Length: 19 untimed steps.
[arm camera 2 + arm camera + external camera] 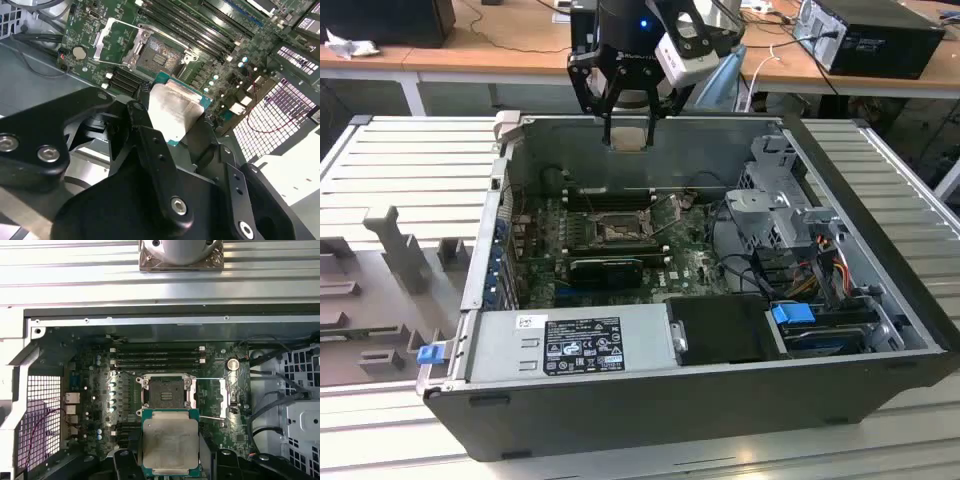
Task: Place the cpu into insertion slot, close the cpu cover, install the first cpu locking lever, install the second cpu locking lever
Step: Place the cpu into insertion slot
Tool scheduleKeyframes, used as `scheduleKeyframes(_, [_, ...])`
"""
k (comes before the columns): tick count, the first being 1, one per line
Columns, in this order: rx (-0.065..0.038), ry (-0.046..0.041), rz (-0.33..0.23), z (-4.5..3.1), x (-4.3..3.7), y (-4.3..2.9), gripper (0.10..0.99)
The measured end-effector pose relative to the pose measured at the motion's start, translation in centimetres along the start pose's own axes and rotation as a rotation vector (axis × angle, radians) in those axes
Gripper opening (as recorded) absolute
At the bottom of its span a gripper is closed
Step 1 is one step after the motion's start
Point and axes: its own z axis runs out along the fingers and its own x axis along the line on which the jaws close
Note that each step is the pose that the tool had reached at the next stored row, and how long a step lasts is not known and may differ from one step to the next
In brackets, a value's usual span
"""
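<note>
My gripper (pixel 626 128) hangs over the inside of the open computer case, shut on the cpu (pixel 628 137). In both wrist views the cpu (pixel 170 442) (pixel 175 112) shows its silvery top and green edge between the black fingers (pixel 126 460). The insertion slot (pixel 166 389) (pixel 156 56) (pixel 617 229) lies bare on the motherboard below, dark with a metal rim. The cpu cover (pixel 223 397) (pixel 106 39) is swung open and lies flat beside the slot. Two thin wire levers (pixel 206 379) stand loose near the cover.
The case's grey walls (pixel 650 125) ring the motherboard. A power supply (pixel 580 345) fills the near side and a drive cage (pixel 780 210) with cables stands at the exterior view's right. Memory slots (pixel 160 356) run beside the socket. Grey fixtures (pixel 400 250) sit outside, left.
</note>
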Motion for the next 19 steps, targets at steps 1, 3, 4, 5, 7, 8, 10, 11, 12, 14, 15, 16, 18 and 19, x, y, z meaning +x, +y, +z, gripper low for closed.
scheduleKeyframes(1, [0.000, 0.0000, 0.000, 0.00, 0.00, 0.00, 0.537])
scheduleKeyframes(3, [0.000, 0.0000, 0.001, 0.00, 0.00, 0.00, 0.537])
scheduleKeyframes(4, [0.000, -0.0001, 0.001, 0.00, 0.00, 0.00, 0.537])
scheduleKeyframes(5, [0.000, -0.0002, 0.003, 0.00, 0.00, 0.00, 0.537])
scheduleKeyframes(7, [0.000, -0.0007, 0.008, 0.00, -0.01, 0.00, 0.537])
scheduleKeyframes(8, [0.000, -0.0009, 0.010, 0.00, -0.01, 0.00, 0.537])
scheduleKeyframes(10, [0.000, -0.0018, 0.020, 0.00, 0.00, 0.00, 0.537])
scheduleKeyframes(11, [-0.001, -0.0021, 0.023, 0.00, 0.00, 0.00, 0.537])
scheduleKeyframes(12, [-0.001, -0.0024, 0.027, 0.00, 0.00, 0.00, 0.537])
scheduleKeyframes(14, [-0.001, -0.0028, 0.032, 0.00, 0.00, 0.00, 0.537])
scheduleKeyframes(15, [-0.001, -0.0032, 0.036, 0.00, 0.00, 0.00, 0.537])
scheduleKeyframes(16, [-0.001, -0.0035, 0.039, 0.00, 0.00, 0.00, 0.537])
scheduleKeyframes(18, [-0.001, -0.0044, 0.049, 0.00, 0.00, 0.00, 0.537])
scheduleKeyframes(19, [-0.001, -0.0050, 0.056, 0.00, 0.00, 0.00, 0.537])
